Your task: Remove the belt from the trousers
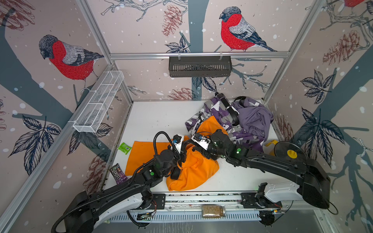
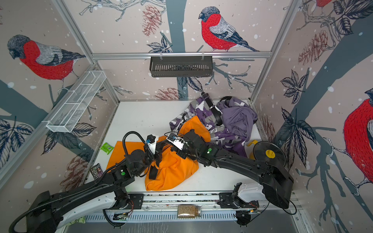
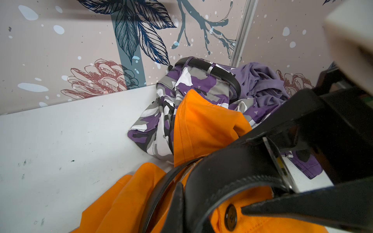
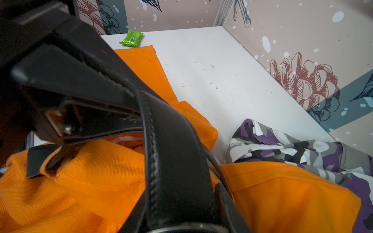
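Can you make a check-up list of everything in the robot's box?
Surface: white table, scuffed.
Job's things: orange trousers, crumpled; black belt across them.
Clutter: camouflage trousers, purple cloth, green packet, candy bag, jar.
Grippers: left tool shut on black belt; right tool beside it, grip unclear.
Cables: black hose loops above left arm.
Surroundings: bird wallpaper, white mesh basket, black basket.

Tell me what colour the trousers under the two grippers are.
Plain bright orange trousers, clearest in a top view; the belt on them is black.
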`<state>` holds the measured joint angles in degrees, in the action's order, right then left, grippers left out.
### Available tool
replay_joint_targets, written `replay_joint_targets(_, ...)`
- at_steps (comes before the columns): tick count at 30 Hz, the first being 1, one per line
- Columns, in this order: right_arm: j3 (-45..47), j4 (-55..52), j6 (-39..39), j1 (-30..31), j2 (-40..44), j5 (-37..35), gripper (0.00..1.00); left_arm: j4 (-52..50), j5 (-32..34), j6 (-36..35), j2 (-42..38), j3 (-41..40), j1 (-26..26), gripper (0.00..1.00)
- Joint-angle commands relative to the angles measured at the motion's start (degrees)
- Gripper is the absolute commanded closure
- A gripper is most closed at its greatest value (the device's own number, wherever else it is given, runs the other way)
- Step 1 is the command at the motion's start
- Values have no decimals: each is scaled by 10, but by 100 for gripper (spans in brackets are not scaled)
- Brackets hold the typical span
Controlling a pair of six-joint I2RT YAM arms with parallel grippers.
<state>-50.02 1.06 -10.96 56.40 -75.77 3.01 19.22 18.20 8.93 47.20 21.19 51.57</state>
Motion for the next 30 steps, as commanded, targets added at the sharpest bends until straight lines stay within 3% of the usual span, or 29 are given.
replay_joint_targets(1,-6,-21,-7,-4,7,-12,85,-3,30,6,-5,0,0,100)
replay_joint_targets(4,-4,-31,-4,-10,14,-14,98,-20,60,22,-7,2,0,100)
replay_joint_targets(6,-3,-36,0,-16,21,-19,100,-32,85,33,-11,3,0,100)
replay_joint_targets(12,15,-45,28,-42,60,-15,100,-58,173,59,-13,-5,-1,100)
replay_joint_targets(17,28,-61,47,-81,100,1,100,-88,207,85,-2,-6,-7,100)
replay_joint_targets(27,57,-85,79,-136,158,12,100,-159,246,139,-6,1,-59,100)
replay_joint_targets(30,52,-85,62,-138,146,68,100,-138,223,103,-12,14,-61,100)
